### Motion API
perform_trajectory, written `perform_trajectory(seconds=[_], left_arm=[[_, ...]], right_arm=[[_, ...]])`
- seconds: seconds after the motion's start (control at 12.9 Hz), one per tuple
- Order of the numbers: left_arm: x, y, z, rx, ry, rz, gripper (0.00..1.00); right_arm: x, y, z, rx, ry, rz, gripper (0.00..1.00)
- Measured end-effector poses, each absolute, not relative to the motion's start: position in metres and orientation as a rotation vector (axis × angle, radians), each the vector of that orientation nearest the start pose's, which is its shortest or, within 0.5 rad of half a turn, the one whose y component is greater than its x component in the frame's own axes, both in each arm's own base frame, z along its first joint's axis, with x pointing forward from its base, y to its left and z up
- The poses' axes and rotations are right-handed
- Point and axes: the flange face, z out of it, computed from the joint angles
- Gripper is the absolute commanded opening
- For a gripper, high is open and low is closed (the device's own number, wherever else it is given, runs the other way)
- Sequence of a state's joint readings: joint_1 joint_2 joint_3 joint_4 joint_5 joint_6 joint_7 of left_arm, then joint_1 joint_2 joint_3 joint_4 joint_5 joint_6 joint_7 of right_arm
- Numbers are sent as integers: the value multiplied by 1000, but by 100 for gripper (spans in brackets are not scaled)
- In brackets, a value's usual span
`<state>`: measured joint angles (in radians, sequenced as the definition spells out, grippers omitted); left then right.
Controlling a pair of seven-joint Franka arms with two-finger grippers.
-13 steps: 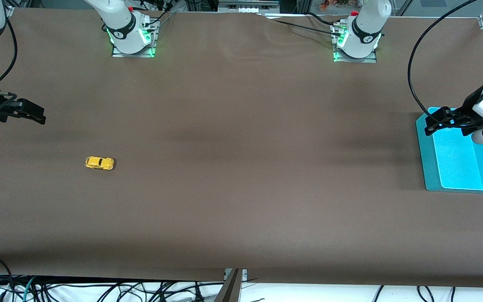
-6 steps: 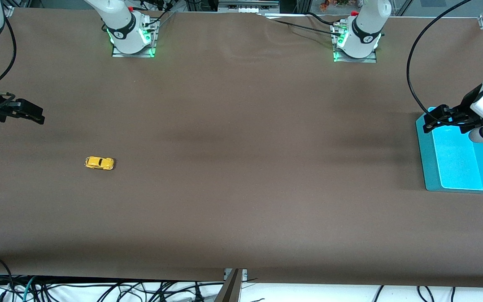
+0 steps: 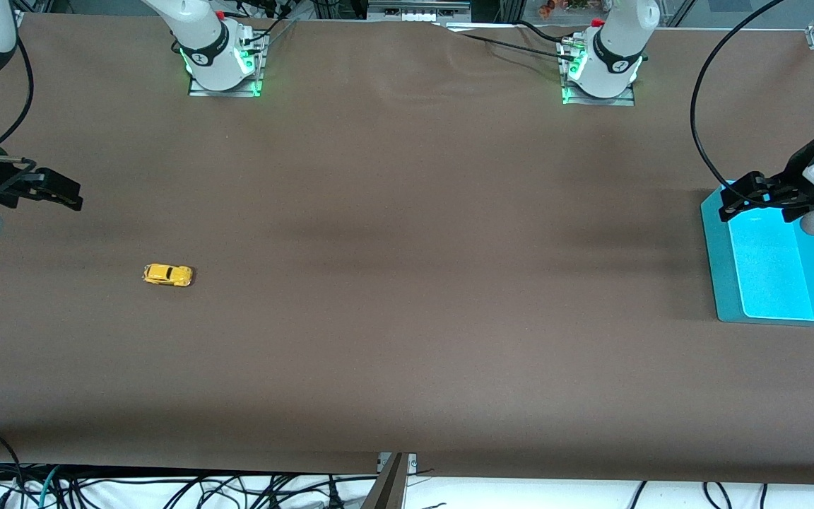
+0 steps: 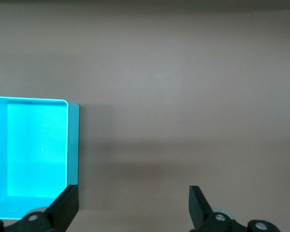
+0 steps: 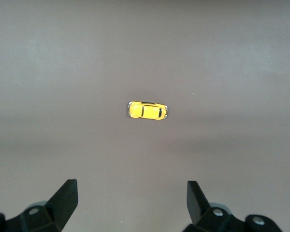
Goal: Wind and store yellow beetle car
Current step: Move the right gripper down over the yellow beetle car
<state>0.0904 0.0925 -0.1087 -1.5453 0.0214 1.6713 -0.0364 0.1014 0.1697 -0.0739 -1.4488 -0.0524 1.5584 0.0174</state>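
The yellow beetle car (image 3: 167, 275) sits on its wheels on the brown table (image 3: 407, 283) toward the right arm's end; it also shows in the right wrist view (image 5: 147, 110). My right gripper (image 3: 71, 200) hangs open and empty in the air above the table, apart from the car; its view (image 5: 131, 198) shows the car ahead of its fingers. My left gripper (image 3: 732, 205) hangs open and empty over the edge of the cyan tray (image 3: 714, 261); in its own view (image 4: 134, 203) the tray (image 4: 73, 145) lies beside one finger.
The cyan tray is empty and lies at the left arm's end of the table. The two arm bases (image 3: 222, 63) (image 3: 601, 71) stand along the table's farthest edge. Cables hang below the nearest edge.
The right gripper has shifted slightly toward the table's middle. The left gripper has moved a little toward the arm bases over the tray's edge. The car has not moved.
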Motion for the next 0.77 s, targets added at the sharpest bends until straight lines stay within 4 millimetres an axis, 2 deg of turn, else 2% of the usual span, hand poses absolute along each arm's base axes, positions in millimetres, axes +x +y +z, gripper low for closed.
perform_trajectory(seconds=[0.23,0.39,0.54,0.62,0.77], left_arm=[[580,-18,607,-3130,6,-26,100],[576,-29,613,-3130,34,-38,100],[577,-28,611,-3130,30,-32,100],[578,-26,608,-3131,26,-23,100],[580,-25,604,-3131,23,-13,100]], right_arm=[[605,35,573,-3207,-73,128,100],[604,34,565,-3206,-70,181,100],[603,29,563,-3204,-84,212,100],[602,26,562,-3199,-151,235,100],[601,18,557,-3181,-415,288,100]])
